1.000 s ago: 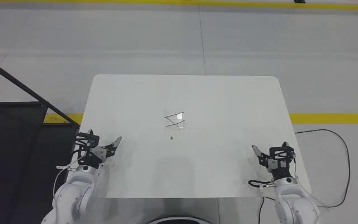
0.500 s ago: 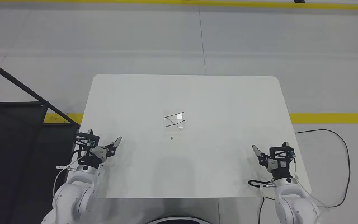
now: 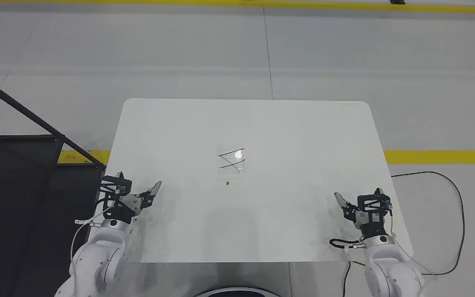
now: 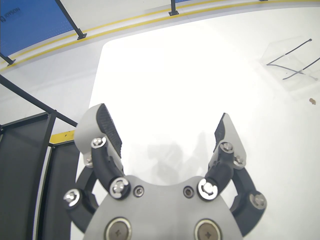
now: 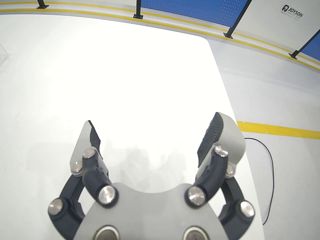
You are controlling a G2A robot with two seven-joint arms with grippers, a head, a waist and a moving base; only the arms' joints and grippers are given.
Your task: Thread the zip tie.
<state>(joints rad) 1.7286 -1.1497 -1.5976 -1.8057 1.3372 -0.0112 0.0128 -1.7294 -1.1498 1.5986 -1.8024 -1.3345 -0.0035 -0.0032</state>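
1. Task status (judged): not begun. Thin black plastic zip ties (image 3: 232,157) are seen lying loose and crossed on a clear plastic sheet (image 4: 282,48). The sheet sits near the middle of the white, round-cornered worktop (image 3: 312,126), a little toward its far edge.
2. Two or three strands are made out; the exact count cannot be told. No tail is seen fed through a head, and no closed loop is seen.
3. Left to do, as judged: one tie to be picked up, its head and tail to be held apart, and the tail to be passed through the head. None of this is shown as done.
4. The left gripper (image 4: 162,113) is placed at the near left corner of the worktop, well apart from the zip ties. Its jaws are spread wide and its ribbed pads (image 4: 108,126) are bare; nothing is held or touched.
5. The right gripper (image 5: 153,119) is placed at the near right corner, also well apart from the zip ties. Its jaws are equally wide and nothing is held between them.
6. A small brown speck (image 4: 312,101) is noted on the worktop just beside the sheet, on its near side.
7. Risk (judged): the ties are thin and lie flat on a smooth sheet, so slipping may be expected at pickup.
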